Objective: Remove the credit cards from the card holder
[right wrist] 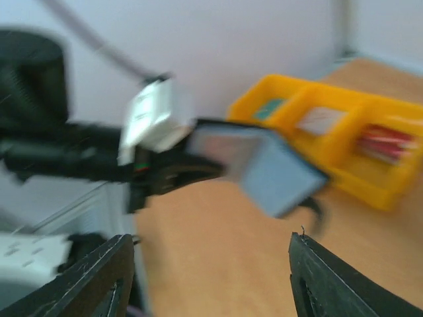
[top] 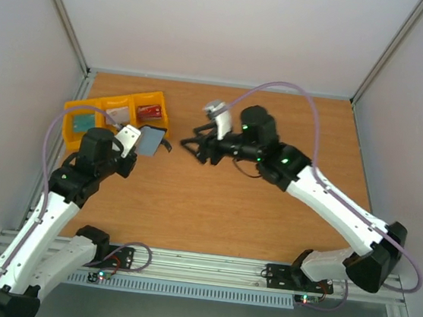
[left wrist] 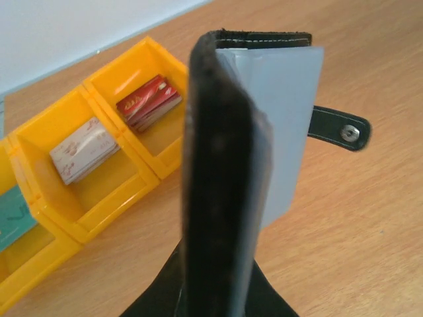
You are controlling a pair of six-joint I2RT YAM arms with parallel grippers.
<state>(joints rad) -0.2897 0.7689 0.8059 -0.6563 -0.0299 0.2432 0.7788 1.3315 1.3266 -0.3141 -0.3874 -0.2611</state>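
Observation:
My left gripper (top: pixel 139 149) is shut on the card holder (top: pixel 151 141), a black bifold wallet, and holds it on edge above the table. In the left wrist view the card holder (left wrist: pixel 218 198) stands upright between my jaws, with its grey-blue pocket (left wrist: pixel 284 119) and strap tab (left wrist: pixel 340 129) showing. No credit cards show; whether any sit in the pockets is hidden. My right gripper (top: pixel 190 145) is open and empty, just right of the holder and facing it. In the blurred right wrist view the holder (right wrist: pixel 264 165) hangs ahead of my open fingers (right wrist: pixel 99 277).
A row of yellow bins (top: pixel 87 110) stands at the back left, just behind the holder, with teal, whitish (left wrist: pixel 82 152) and red (left wrist: pixel 149 102) cards in them. The wooden table (top: pixel 267 211) is walled in at the back and sides.

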